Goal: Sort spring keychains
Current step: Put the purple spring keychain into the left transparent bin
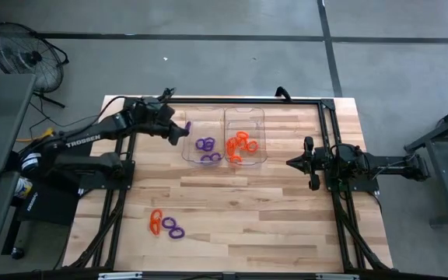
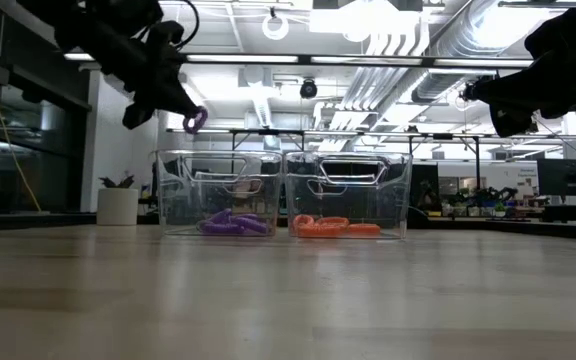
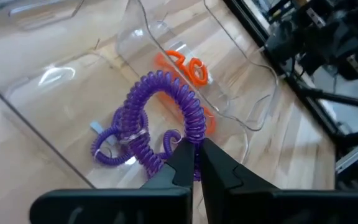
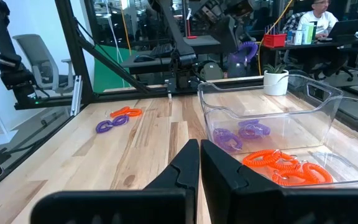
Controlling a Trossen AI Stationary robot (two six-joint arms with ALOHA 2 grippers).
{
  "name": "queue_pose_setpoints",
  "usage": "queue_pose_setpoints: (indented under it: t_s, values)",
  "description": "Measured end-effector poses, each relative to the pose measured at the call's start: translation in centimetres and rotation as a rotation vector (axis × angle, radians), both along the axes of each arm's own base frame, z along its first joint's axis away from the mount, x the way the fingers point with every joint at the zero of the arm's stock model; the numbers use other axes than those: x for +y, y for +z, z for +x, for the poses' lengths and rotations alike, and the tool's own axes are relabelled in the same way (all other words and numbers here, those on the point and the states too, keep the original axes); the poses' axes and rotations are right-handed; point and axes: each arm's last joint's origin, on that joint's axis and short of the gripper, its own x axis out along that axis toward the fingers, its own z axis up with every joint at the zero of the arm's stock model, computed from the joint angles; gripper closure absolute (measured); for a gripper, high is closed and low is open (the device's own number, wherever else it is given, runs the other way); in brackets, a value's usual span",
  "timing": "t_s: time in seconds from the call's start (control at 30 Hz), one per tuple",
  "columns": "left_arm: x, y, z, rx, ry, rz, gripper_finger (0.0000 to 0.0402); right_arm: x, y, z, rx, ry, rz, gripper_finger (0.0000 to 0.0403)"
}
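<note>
Purple spring keychain (image 3: 160,112) was pinched in your left end effector (image 3: 193,163), above the purple tray (image 1: 203,140). Your next move was likely release. Your right end effector (image 1: 292,162) waited closed, empty, beside the orange tray (image 1: 245,138).

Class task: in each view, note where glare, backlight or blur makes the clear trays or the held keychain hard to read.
Low view: ceiling lights backlight the left gripper, darkening its purple keychain. Left wrist view: reflections streak the clear tray; fingers blur.
</note>
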Motion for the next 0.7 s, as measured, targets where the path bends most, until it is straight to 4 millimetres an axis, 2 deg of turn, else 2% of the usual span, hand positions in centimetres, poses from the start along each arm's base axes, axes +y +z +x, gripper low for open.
queue_pose_setpoints:
  t_s: [0.33, 0.7]
  values:
    - [1.2, 2.0, 1.8, 0.191, -0.090, 0.103, 0.0400, 0.0, 0.0, 0.0, 0.000, 0.000, 0.000, 0.0392]
    - [2.1, 2.8, 6.3, 0.403, -0.320, 0.259, 0.0400, 0.0, 0.0, 0.0, 0.000, 0.000, 0.000, 0.0392]
